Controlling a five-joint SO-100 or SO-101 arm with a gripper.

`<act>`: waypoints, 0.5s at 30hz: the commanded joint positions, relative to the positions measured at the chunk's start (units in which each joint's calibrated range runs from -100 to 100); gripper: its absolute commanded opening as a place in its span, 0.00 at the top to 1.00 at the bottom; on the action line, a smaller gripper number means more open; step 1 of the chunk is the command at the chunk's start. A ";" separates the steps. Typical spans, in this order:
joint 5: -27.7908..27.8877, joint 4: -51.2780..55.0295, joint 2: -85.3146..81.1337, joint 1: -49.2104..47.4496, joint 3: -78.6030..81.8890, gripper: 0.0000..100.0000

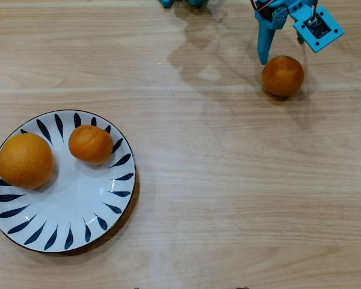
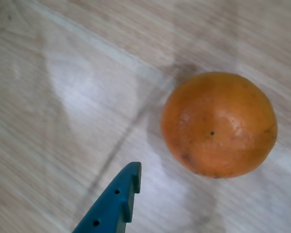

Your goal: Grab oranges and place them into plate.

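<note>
Overhead: plate (image 1: 102, 223) sitting near-left on bench (image 1: 228, 180), holding big orange (image 1: 25, 160) at left and small orange (image 1: 91, 144) beside it. Third orange (image 1: 283, 76) lying far right, gripper (image 1: 283, 51) hovering just beyond, fingers (image 1: 264, 51) spread, gripping nothing.

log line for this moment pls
plate: two oranges | third orange: on table | gripper: beside it, not gripping

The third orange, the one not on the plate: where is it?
In the overhead view the orange lies on the table at upper right, just below the end effector, far from the plate.
</note>
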 commanded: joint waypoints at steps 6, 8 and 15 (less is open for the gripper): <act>-0.40 -2.12 -1.36 0.46 -1.17 0.58; -0.40 -4.70 -0.43 0.54 -0.54 0.58; -0.40 -20.51 12.58 1.27 -0.54 0.58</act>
